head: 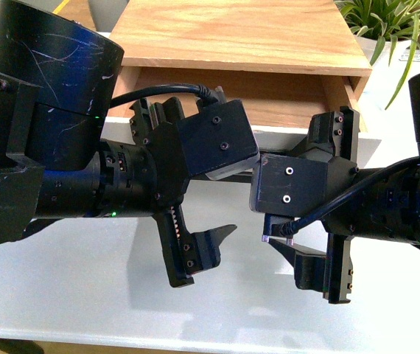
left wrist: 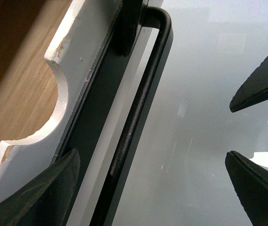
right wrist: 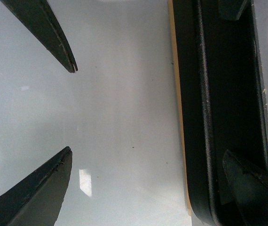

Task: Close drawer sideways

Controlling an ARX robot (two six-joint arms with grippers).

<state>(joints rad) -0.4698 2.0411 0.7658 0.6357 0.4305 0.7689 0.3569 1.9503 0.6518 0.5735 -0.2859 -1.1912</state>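
Where the white bench [head: 85, 295] runs nearest the camera, the two arms meet over it nose to nose. The left tool [head: 195, 173] points right and the right tool [head: 306, 193] points left, both spread wide and holding nothing. Each has one finger on the near side and one on the far side, the far one at the front of the drawer [head: 269, 99]. In both wrist views the near fingertips [left wrist: 256, 186] stand apart from the black bar handle [left wrist: 138, 108], with bench showing between. Just beyond the handle is the white front panel [left wrist: 73, 56]; whether the far fingers touch it I cannot tell. Farther on, the drawer box stands pulled out toward the robot from under the light-wood cabinet [head: 239, 33], its wooden floor in plain view.

I judge this to be the setting-up for the push, with the drawer not yet shut. The next move calls for both arms to travel away from the robot together until the far fingers bear on the handle. They should then press evenly, so the drawer runs in straight.
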